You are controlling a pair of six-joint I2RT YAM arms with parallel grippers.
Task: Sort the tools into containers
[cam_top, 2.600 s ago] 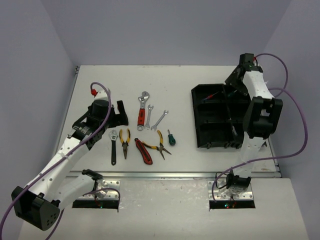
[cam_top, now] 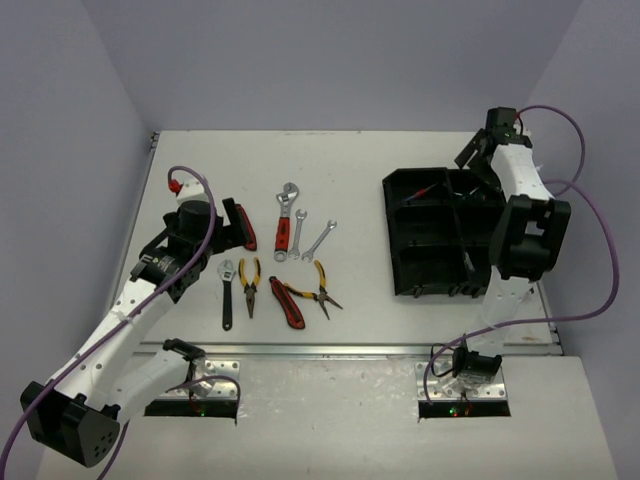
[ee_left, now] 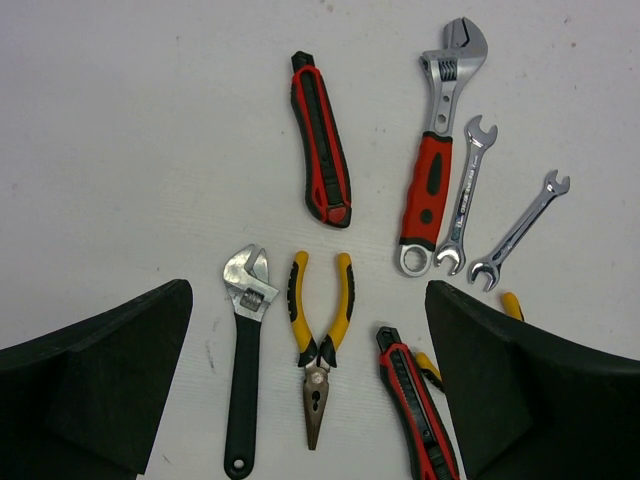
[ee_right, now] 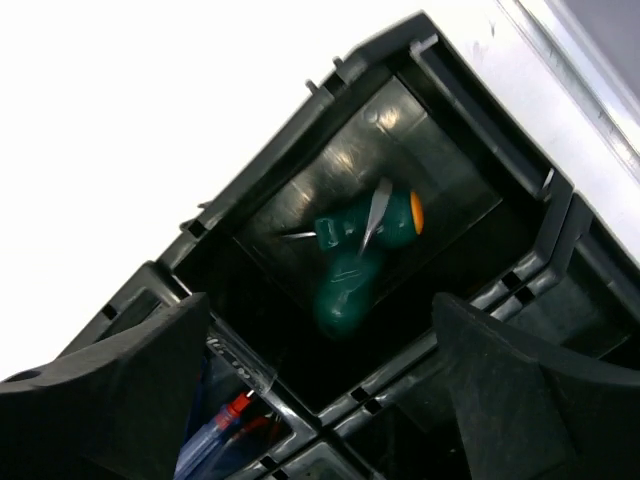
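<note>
Green screwdrivers point(ee_right: 352, 258) lying in tray's point(cam_top: 389, 236) far corner bin; right gripper point(cam_top: 476, 160) hovering over it, fingers spread, empty. Approx. eight wrenches point(ee_left: 431, 188), pliers point(ee_left: 319, 335), knives point(ee_left: 320, 150) waiting left of tray; left gripper point(ee_left: 308, 300), fingers spread, hanging above them.

Two slim arms of white plastic links point(cam_top: 125, 322) with black joint housings point(cam_top: 527, 235) are bolted to silver metal base plates point(cam_top: 222, 368). Thin purple cables point(cam_top: 590, 290) loop along them. The left tool point(ee_left: 308, 300) and the right tool point(ee_right: 320, 305) have broad matte black fingers point(ee_left: 90, 380).
</note>
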